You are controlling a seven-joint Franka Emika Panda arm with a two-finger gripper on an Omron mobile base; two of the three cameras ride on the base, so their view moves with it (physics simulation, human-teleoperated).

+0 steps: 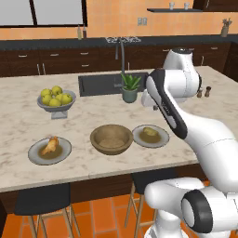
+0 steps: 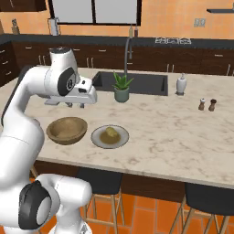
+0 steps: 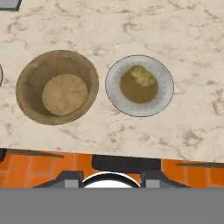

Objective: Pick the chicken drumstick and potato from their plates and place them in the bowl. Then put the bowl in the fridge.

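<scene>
Marble tabletop (image 1: 93,116) carries everything untouched: the bowl (image 1: 111,139) sits empty between two plates, the chicken drumstick (image 1: 50,146) on the left plate (image 1: 65,150), the potato (image 1: 149,132) on the right plate (image 1: 160,139). Nothing is loaded yet, and the fridge trip remains. The gripper (image 2: 75,104) hangs well above the bowl and potato plate, holding nothing; whether its fingers are spread, I cannot tell.

Rendered home kitchen. Centre frame: marble island desk (image 1: 28,121) with inset sink (image 1: 100,84) and tall faucet (image 2: 127,51); dark cabinets (image 1: 60,61) and orange wall across top. Bar stools (image 1: 41,204) on orange tile floor, bottom edge.
</scene>
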